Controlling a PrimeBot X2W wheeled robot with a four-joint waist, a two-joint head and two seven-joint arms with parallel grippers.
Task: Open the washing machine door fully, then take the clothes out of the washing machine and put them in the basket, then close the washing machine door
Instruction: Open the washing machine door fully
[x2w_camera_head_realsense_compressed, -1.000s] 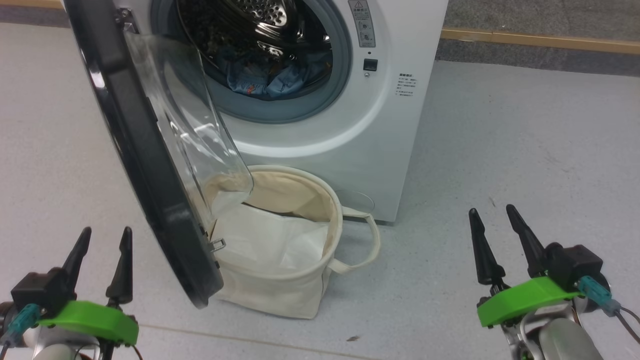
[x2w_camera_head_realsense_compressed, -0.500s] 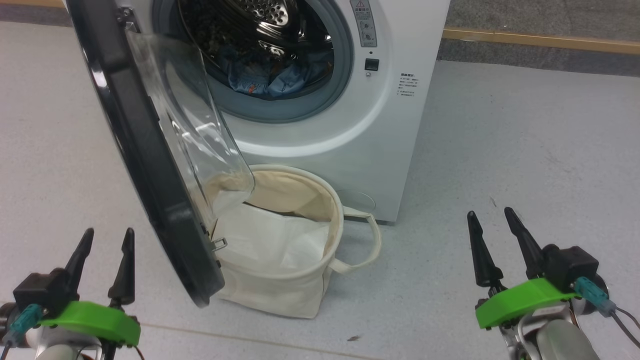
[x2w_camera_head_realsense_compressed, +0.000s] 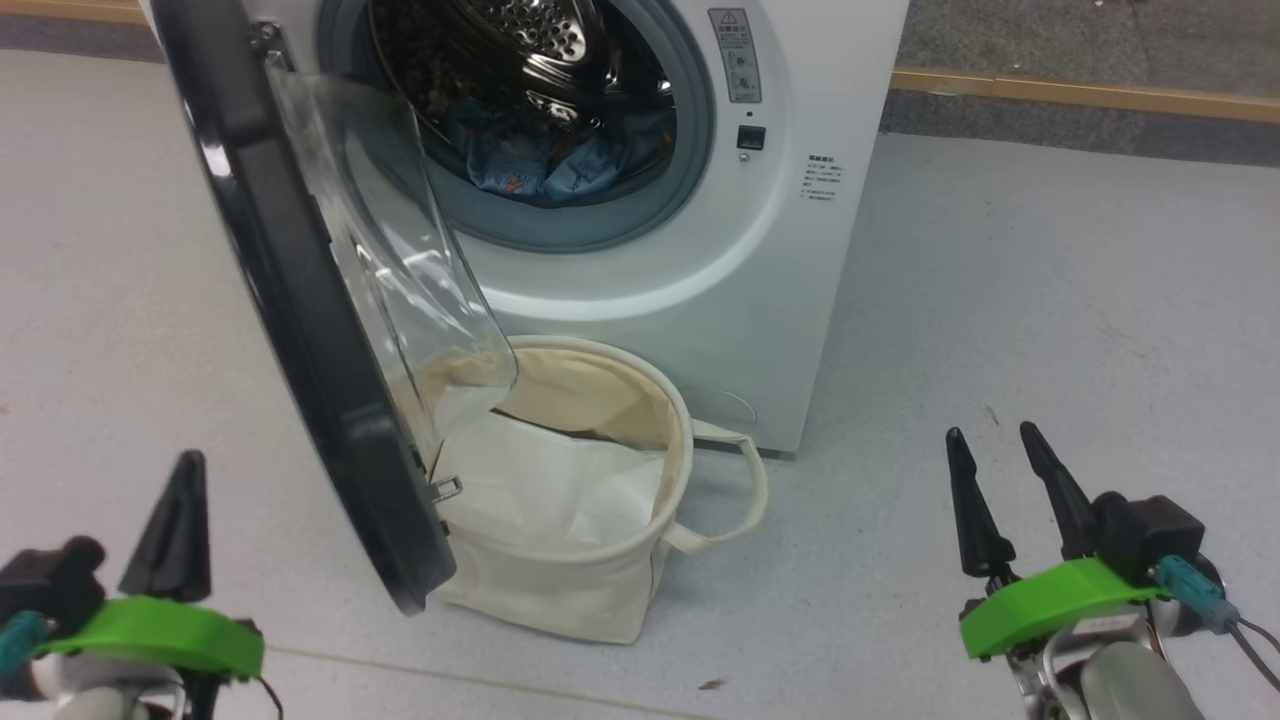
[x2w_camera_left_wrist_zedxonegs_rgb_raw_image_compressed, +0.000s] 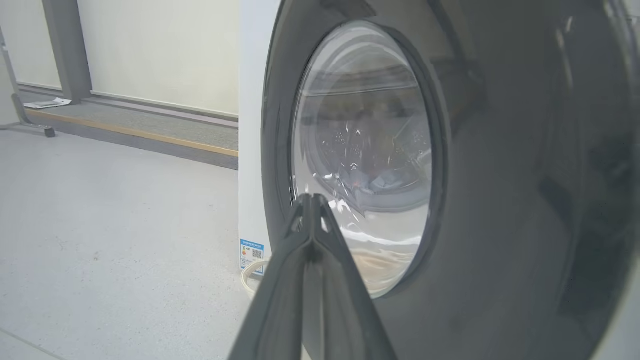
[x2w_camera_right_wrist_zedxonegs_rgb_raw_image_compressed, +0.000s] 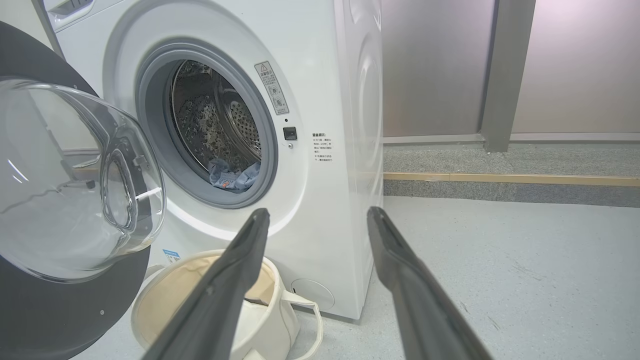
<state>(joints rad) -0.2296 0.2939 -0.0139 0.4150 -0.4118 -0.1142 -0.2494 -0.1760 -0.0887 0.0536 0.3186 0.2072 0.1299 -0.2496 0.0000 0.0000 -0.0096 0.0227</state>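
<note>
Left hand (x2w_camera_head_realsense_compressed: 188, 470) fingers now pressing together after standing apart a moment ago, clenching on nothing. Right hand (x2w_camera_head_realsense_compressed: 990, 432) holding fingers spread, empty, low at right. Washing machine door (x2w_camera_head_realsense_compressed: 290, 300) standing part-open, edge-on, just right of left hand and showing it outer face. Left arm nearer. Free edge likely needing to swing further left. Basket (x2w_camera_head_realsense_compressed: 560, 600) sitting beneath door glass, touching washing machine (x2w_camera_head_realsense_compressed: 700, 300). Clothes (x2w_camera_head_realsense_compressed: 560, 165) lying farthest, bunched low in drum, well apart from both hands.

L gripper (x2w_camera_head_realsense_compressed: 189, 462) pinched together, R gripper (x2w_camera_head_realsense_compressed: 992, 432) spread
</note>
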